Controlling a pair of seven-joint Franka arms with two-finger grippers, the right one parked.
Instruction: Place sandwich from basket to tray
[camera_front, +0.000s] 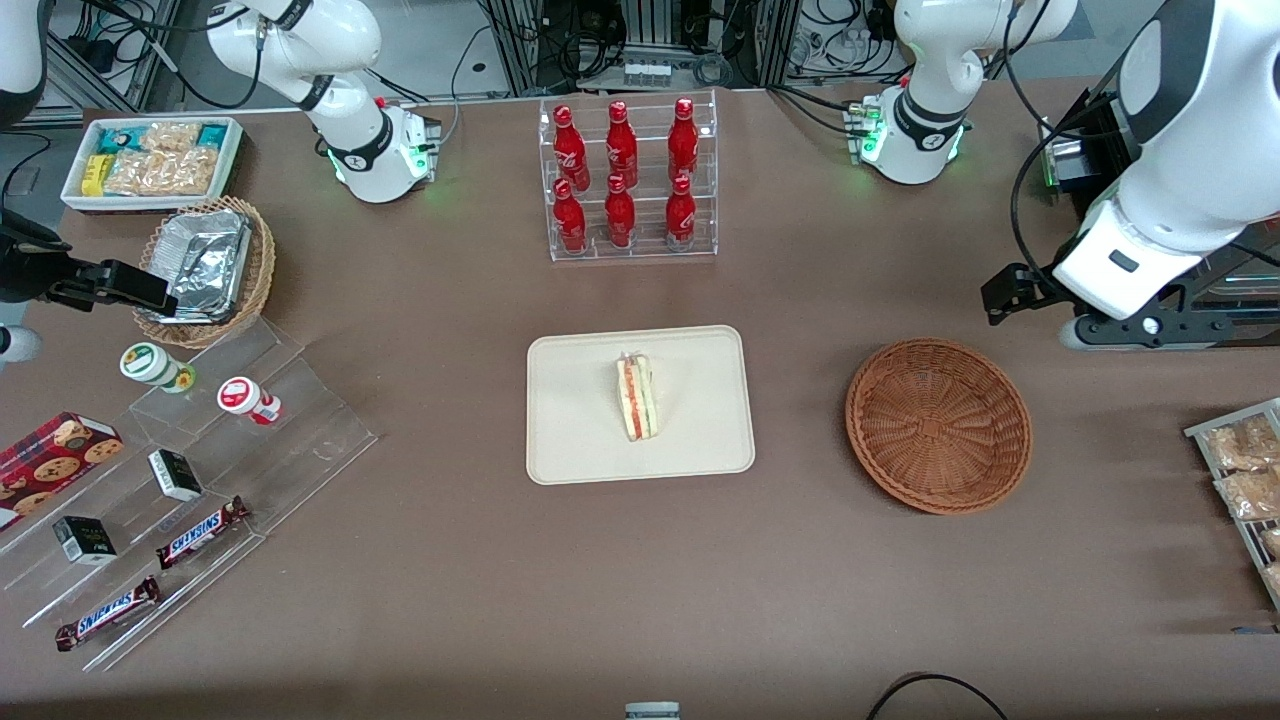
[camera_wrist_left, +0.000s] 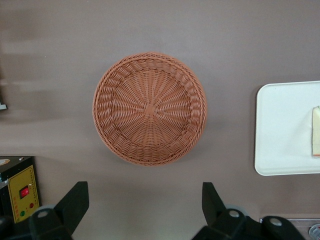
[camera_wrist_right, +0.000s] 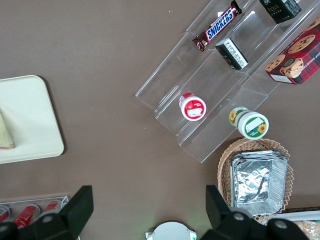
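The sandwich (camera_front: 638, 397), a pale wedge with red and green filling, lies on the cream tray (camera_front: 580, 440) at the table's middle; its edge (camera_wrist_left: 316, 131) shows on the tray (camera_wrist_left: 282, 130) in the left wrist view. The reddish-brown wicker basket (camera_front: 938, 425) (camera_wrist_left: 149, 108) stands empty beside the tray, toward the working arm's end. My left gripper (camera_front: 1003, 297) (camera_wrist_left: 144, 191) hangs high above the table, farther from the front camera than the basket. It is open, with only bare table between its fingers.
A clear rack of red bottles (camera_front: 627, 180) stands farther from the front camera than the tray. Toward the parked arm's end are stepped acrylic shelves (camera_front: 200, 470) with snacks, a tan foil-filled basket (camera_front: 205, 270) and a white snack bin (camera_front: 150, 160). A wire rack of packets (camera_front: 1245, 480) sits near the basket.
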